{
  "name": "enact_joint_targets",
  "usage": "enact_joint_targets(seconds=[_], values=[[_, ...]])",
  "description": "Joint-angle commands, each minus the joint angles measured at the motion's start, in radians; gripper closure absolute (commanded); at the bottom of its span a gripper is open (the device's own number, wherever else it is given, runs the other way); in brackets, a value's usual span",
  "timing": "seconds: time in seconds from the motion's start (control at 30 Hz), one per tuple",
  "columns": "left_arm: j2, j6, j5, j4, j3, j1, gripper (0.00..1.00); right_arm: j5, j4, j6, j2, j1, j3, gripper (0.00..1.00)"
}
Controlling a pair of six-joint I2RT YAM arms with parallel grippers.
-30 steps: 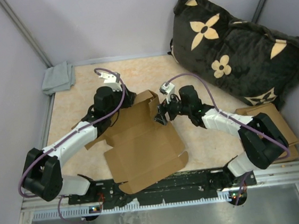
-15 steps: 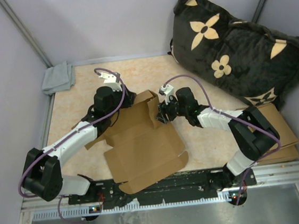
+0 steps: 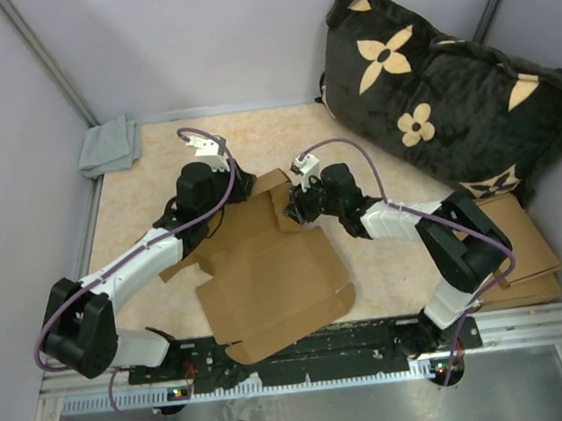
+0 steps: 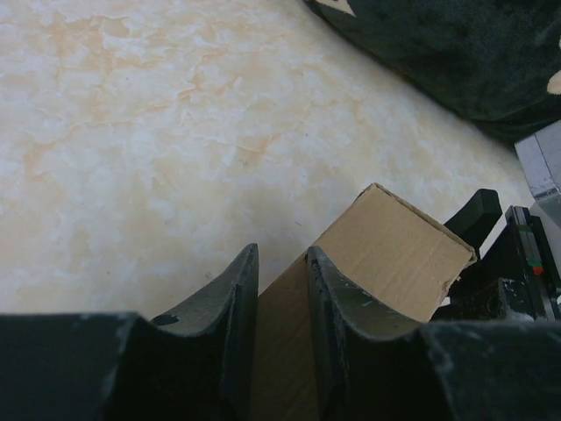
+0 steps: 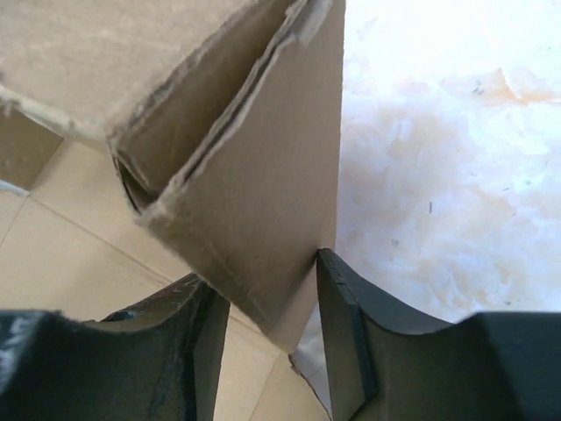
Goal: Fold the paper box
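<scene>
paper box (image 3: 268,277): matte brown corrugated, frame centre, upper wall raised | left gripper (image 4: 280,267): narrow, pinching thin upright flap | right gripper (image 5: 267,281): half-wide, closing around doubled ragged-edged flap

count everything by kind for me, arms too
cardboard: 2 (box, flat stack)
fabric: 2 (grey cloth, dark pillow)
robot arms: 2 (left arm, right arm)
total: 6
</scene>
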Motion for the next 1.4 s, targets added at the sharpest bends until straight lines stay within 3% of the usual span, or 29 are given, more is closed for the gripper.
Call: enact_joint_targets(seconds=[0.0,0.33,0.63,0.87,1.17,1.37], values=[[0.002,-0.001,0.038,-0.063,-0.020,-0.005,0.66,0.089,0.105,0.007,0.017,0.014,0.065,0.62],[-0.008,-0.008,0.056,-0.064,-0.019,-0.005,0.66,0.345,0.031,0.046,0.075,0.057,0.101,1.00],[-0.025,-0.006,0.018,-0.086,-0.009,-0.006,0.66,0.700,0.051,0.087,0.078,0.150,0.052,1.00],[-0.119,-0.019,-0.139,-0.093,-0.021,-0.005,0.61,0.918,0.098,0.129,-0.023,0.149,-0.074,1.00],[-0.282,-0.031,-0.392,0.132,-0.177,0.007,0.56,0.903,0.101,0.193,-0.211,0.051,-0.271,1.00],[-0.231,-0.088,-0.374,0.141,-0.135,0.153,0.48,0.885,0.008,0.187,-0.350,0.000,-0.318,1.00]])
